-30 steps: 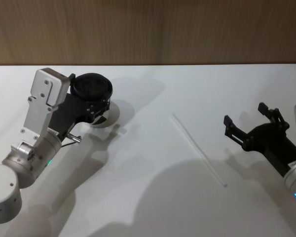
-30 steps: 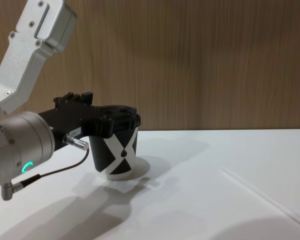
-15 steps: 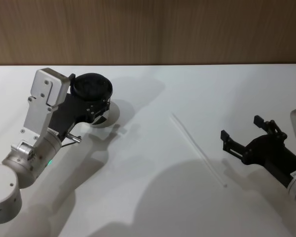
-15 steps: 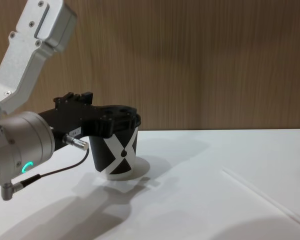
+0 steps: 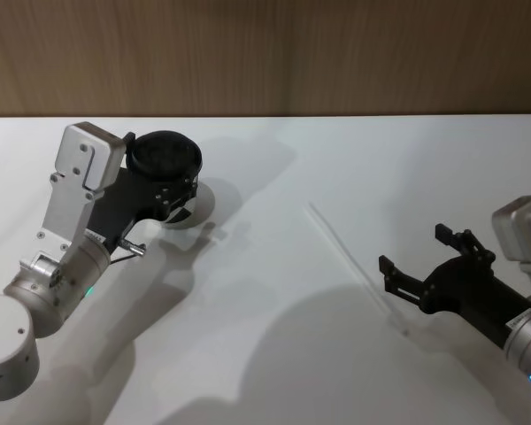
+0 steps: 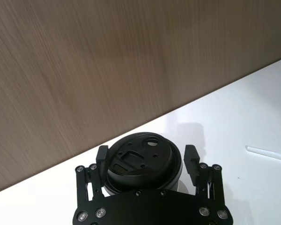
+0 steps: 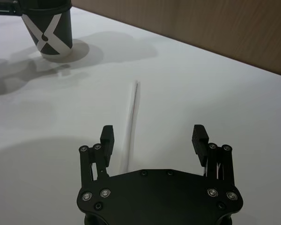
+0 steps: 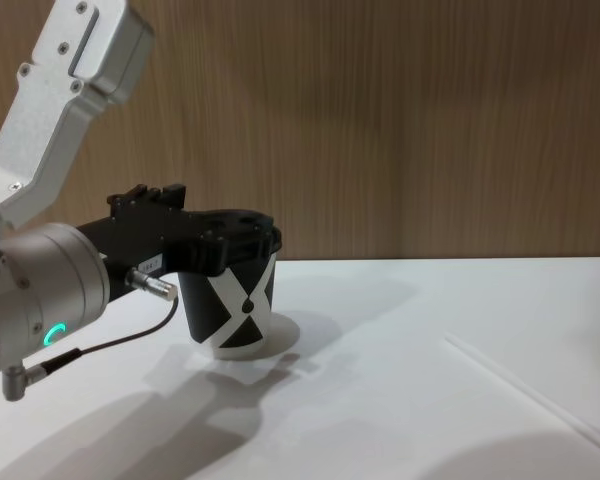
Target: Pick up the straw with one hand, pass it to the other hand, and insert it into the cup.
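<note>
The straw point(image 5: 354, 266) lies flat on the white bench point(image 5: 265, 372), right of centre, running slantwise from the middle toward the near right. The right gripper point(image 5: 414, 250) sits low just beside the straw's near end, jaws wide open and holding nothing; the wrist view puts one finger point(image 7: 107, 136) close alongside the straw point(image 7: 132, 117). Well apart, at the far left, the cup point(image 8: 235, 305) stands on the bench with the left gripper point(image 6: 146, 155) open around its top, not gripping it. A wooden wall point(image 5: 336, 53) rises behind.
</note>
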You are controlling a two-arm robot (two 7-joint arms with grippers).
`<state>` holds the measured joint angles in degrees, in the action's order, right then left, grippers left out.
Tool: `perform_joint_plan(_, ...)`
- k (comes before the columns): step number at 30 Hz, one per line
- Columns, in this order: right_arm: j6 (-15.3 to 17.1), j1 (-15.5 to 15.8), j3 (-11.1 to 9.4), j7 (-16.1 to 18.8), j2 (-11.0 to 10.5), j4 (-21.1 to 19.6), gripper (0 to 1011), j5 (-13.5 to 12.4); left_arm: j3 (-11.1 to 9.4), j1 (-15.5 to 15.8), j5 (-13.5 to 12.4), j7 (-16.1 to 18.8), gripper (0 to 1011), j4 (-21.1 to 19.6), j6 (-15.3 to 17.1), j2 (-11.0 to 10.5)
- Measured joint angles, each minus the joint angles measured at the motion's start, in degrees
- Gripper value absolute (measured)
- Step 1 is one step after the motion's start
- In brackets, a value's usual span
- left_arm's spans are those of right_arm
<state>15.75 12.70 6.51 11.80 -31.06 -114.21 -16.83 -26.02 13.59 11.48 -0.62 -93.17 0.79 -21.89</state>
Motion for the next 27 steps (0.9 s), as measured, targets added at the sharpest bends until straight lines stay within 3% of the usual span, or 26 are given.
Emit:
perform_joint_plan(15, 1.0, -0.9, 2.5, 3.2, -1.7, 0.8, 1001, 2.3, 0.0, 0.0, 0.0, 0.0, 1003, 0.0, 0.0, 0.0)
perform_joint_plan(27, 3.2, -2.1, 3.5, 4.2, -1.2, 1.6, 1001, 3.0, 0.0, 0.0, 0.0, 0.0, 1003, 0.0, 0.0, 0.0)
